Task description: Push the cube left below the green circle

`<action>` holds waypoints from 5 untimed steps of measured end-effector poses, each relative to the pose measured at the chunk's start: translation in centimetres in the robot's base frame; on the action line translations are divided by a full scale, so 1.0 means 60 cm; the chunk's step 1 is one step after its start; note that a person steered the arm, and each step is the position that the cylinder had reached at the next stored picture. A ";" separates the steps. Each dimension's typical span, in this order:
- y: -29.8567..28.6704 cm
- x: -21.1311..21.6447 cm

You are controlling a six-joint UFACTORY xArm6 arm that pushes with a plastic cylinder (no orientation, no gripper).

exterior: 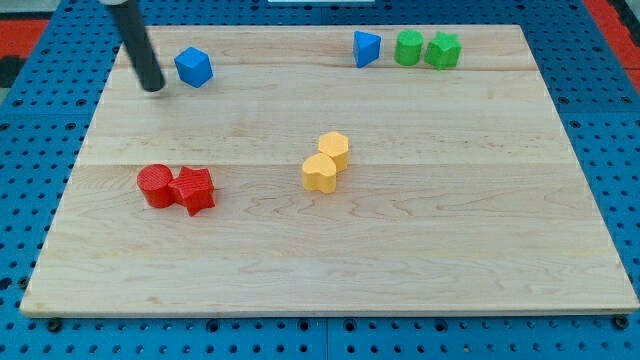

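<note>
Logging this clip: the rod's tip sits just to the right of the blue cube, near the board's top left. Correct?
Not quite. The camera view shows my tip just to the view's left of the blue cube, not its right. Both are near the board's top left.

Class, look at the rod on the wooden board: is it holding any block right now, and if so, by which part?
Nothing is held. My tip is a bare rod end standing just to the view's left of the blue cube, with a small gap between them.

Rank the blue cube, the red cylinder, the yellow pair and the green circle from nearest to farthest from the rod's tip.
From my tip:
1. Blue cube, just to the view's right.
2. Red cylinder, toward the view's bottom.
3. Yellow pair, mid-board.
4. Green circle, view's top right.
</note>
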State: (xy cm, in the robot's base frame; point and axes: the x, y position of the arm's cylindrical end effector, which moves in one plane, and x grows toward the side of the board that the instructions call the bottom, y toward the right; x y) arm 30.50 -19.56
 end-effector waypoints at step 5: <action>0.233 0.000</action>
State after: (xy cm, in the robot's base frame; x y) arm 30.52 -5.60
